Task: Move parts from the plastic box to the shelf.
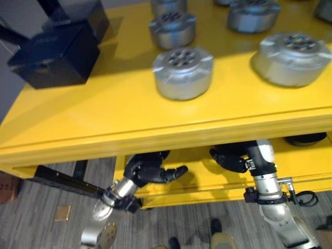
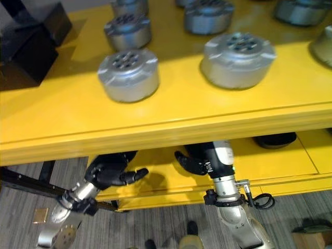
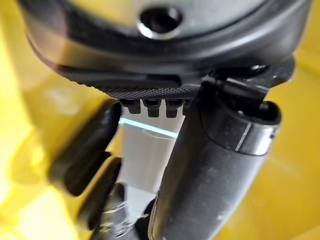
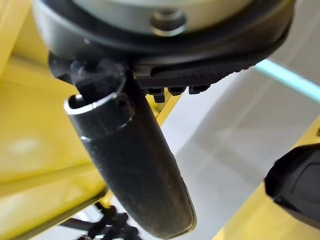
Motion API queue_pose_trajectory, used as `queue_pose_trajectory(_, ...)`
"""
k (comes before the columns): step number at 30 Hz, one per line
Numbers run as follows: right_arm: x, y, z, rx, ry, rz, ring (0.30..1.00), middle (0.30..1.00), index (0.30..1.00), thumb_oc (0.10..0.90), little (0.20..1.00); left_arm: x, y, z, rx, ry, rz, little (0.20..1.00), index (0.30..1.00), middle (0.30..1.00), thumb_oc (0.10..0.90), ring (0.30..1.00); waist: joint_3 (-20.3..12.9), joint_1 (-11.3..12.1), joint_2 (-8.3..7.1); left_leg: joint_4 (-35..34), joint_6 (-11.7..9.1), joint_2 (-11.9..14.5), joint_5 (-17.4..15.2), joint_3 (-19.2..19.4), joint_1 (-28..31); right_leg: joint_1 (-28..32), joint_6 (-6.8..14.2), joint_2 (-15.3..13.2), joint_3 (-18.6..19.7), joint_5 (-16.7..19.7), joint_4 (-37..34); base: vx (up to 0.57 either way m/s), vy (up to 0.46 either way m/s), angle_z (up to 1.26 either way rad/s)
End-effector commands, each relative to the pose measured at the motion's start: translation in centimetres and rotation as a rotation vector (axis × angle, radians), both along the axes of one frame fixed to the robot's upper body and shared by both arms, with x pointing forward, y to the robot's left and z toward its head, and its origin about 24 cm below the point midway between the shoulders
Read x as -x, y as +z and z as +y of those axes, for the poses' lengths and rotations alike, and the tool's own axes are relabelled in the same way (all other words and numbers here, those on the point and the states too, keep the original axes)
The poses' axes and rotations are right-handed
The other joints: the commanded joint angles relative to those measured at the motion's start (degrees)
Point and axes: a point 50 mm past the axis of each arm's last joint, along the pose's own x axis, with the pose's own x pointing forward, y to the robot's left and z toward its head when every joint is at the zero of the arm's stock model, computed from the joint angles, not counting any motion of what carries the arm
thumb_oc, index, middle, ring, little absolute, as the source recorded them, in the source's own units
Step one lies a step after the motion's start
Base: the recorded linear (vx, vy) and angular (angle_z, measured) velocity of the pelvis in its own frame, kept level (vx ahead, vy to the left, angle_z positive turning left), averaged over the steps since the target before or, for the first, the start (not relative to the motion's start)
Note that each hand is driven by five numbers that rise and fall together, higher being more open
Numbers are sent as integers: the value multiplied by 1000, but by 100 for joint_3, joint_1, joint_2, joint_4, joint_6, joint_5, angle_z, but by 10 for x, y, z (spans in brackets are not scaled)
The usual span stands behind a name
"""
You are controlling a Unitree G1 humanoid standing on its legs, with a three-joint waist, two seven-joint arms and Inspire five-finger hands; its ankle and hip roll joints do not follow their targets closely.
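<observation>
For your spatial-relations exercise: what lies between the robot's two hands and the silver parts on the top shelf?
The yellow shelf board lies between: the left hand and right hand sit beneath it, the silver parts on top, as the left eye view shows.

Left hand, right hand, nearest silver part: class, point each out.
left hand [image 1: 148, 170]: left eye view, palm.
right hand [image 1: 231, 158]: left eye view, palm.
nearest silver part [image 1: 182, 72]: left eye view, top face.

On the shelf's top board [image 1: 104, 119] round parts [image 1: 182, 71] sit in rows, a box [image 1: 54, 54] to their left. Below it, my left hand [image 1: 148, 170] and right hand [image 1: 231, 158] reach over the lower board [image 1: 306, 166].
</observation>
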Motion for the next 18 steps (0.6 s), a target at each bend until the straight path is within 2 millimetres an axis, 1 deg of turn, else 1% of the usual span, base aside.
queue_pose_trajectory(1,-8,44,7,-82,11,-249,1000,1000,1000,900,1000,6,33,13,79,32,-170,1000,1000,1000,900,1000,-361,99,-250,-101,139,-231,-546,-411,301,-5,19,813,406,27,-356,-60,163,17)
queue_pose_trajectory(4,-7,42,4,-75,-25,-241,1000,1000,1000,900,1000,10,29,16,90,30,-147,1000,1000,1000,900,1000,-357,119,-274,-398,161,-242,-403,-502,359,-38,69,863,436,90,-423,-46,156,9)
queue_pose_trajectory(5,-6,41,1,-73,-48,-232,1000,1000,1000,900,1000,11,27,15,95,26,-135,1000,1000,1000,900,1000,-345,114,-302,-493,175,-238,-352,-517,352,-64,83,891,456,112,-443,-34,102,0)
queue_pose_trajectory(6,-6,41,1,-73,-48,-232,1000,1000,1000,900,1000,11,27,15,95,25,-135,1000,1000,1000,900,1000,-348,117,-302,-493,175,-238,-352,-516,351,-65,83,891,457,113,-443,-70,145,-6)
queue_pose_trajectory(7,-5,40,-2,-74,-70,-225,1000,1000,1000,900,1000,12,24,14,98,19,-129,1000,1000,1000,900,1000,-332,94,-340,-501,186,-226,-339,-500,311,-90,90,913,493,104,-423,-106,143,-4)
queue_pose_trajectory(8,-4,39,-5,-80,-82,-223,1000,1000,1000,900,1000,13,23,13,106,17,-126,1000,1000,1000,900,1000,-315,88,-378,-501,194,-203,-309,-420,248,-80,72,943,457,11,-333,-120,156,-6)
queue_pose_trajectory(9,-4,40,-6,-82,-83,-224,1000,1000,1000,900,1000,13,22,12,107,17,-126,1000,1000,1000,900,1000,-312,90,-384,-501,195,-198,-303,-402,237,-82,67,949,445,-12,-308,-148,121,-4)
queue_pose_trajectory(11,-3,40,-5,-75,-71,-228,1000,1000,1000,900,1000,13,21,12,96,39,-130,1000,1000,1000,900,1000,-275,129,-426,-501,180,-131,-262,-185,186,-118,43,954,163,-196,-50,-144,70,-8)
queue_pose_trajectory(12,-3,41,-4,-73,-68,-231,1000,1000,1000,900,1000,12,21,12,92,47,-133,1000,1000,1000,900,1000,-258,141,-438,-501,183,-110,-256,-130,179,-131,56,903,83,-233,30,-145,15,-39)
queue_pose_trajectory(13,-2,42,-6,-86,-75,-236,1000,1000,1000,900,1000,8,23,9,84,38,-145,1000,1000,1000,900,1000,-211,142,-454,-501,209,-63,-248,-107,185,-189,132,710,128,-254,184,-131,-34,-48)
queue_pose_trajectory(15,-2,41,-9,-101,-97,-241,1000,1000,1000,900,1000,7,25,7,77,18,-151,1000,1000,1000,900,1000,-189,129,-462,-501,229,-13,-247,-143,218,-191,263,474,307,-205,248,-88,-78,-30)
queue_pose_trajectory(16,-2,41,-9,-101,-100,-242,1000,1000,1000,900,1000,7,25,7,78,16,-150,1000,1000,1000,900,1000,-186,126,-464,-499,233,-7,-249,-150,229,-186,285,438,335,-195,254,-31,-125,-1)
queue_pose_trajectory(17,-1,40,-11,-103,-119,-247,1000,1000,1000,900,1000,7,24,7,82,-1,-143,1000,1000,1000,900,1000,-192,115,-454,-483,229,53,-258,-187,272,-135,400,207,494,-101,241,-19,-152,5)
queue_pose_trajectory(18,-1,40,-12,-108,-127,-247,1000,1000,1000,900,1000,8,23,7,79,-7,-141,1000,1000,1000,900,1000,-202,119,-448,-470,211,104,-263,-204,294,-86,451,45,565,-8,222,-21,-202,24)
